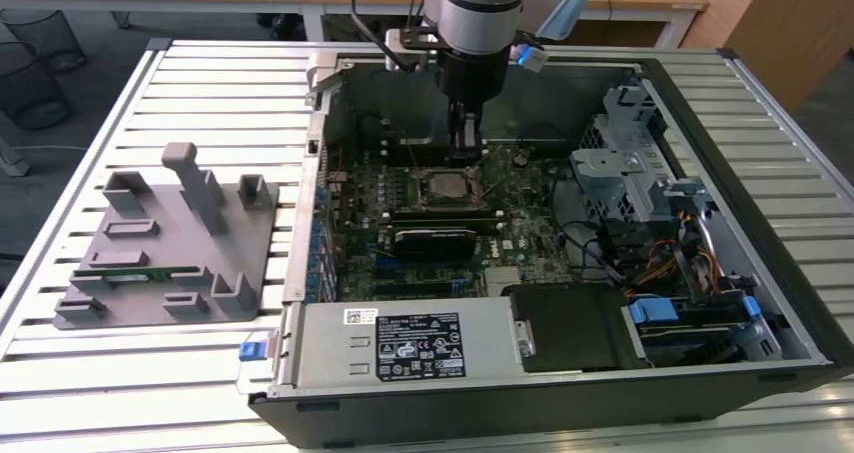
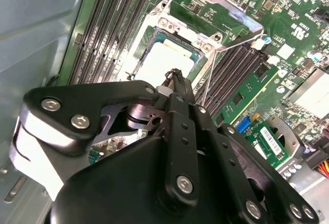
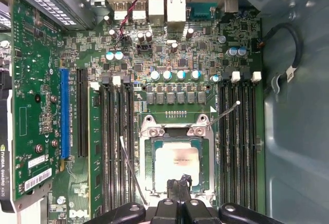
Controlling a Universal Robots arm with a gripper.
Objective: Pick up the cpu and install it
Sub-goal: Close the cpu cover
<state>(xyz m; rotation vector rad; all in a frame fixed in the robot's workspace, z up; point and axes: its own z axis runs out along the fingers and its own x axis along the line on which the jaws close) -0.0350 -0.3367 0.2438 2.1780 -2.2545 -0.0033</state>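
Observation:
The cpu point(image 3: 177, 161), a silver-topped square with a thin green edge, lies in the motherboard socket point(image 3: 149, 154), and it also shows in the second wrist view point(image 2: 165, 59). The socket's metal load plate point(image 2: 222, 9) stands flipped open and its thin lever point(image 3: 223, 113) sticks up. My gripper point(image 1: 463, 145) hangs inside the open computer case, pointing down just behind the socket point(image 1: 445, 185). Its fingertips point(image 3: 179, 184) are pressed together with nothing between them, hovering over the cpu's edge. The same tips point(image 2: 175, 75) sit close above the cpu in the second wrist view.
Memory slots point(image 3: 114, 142) flank the socket on both sides. A graphics card point(image 3: 31, 106) stands beside them. In the exterior view a power supply point(image 1: 400, 343) fills the case front and a drive cage point(image 1: 627, 173) the right. A grey fixture point(image 1: 167, 253) holding a green memory stick point(image 1: 140, 271) lies to the left.

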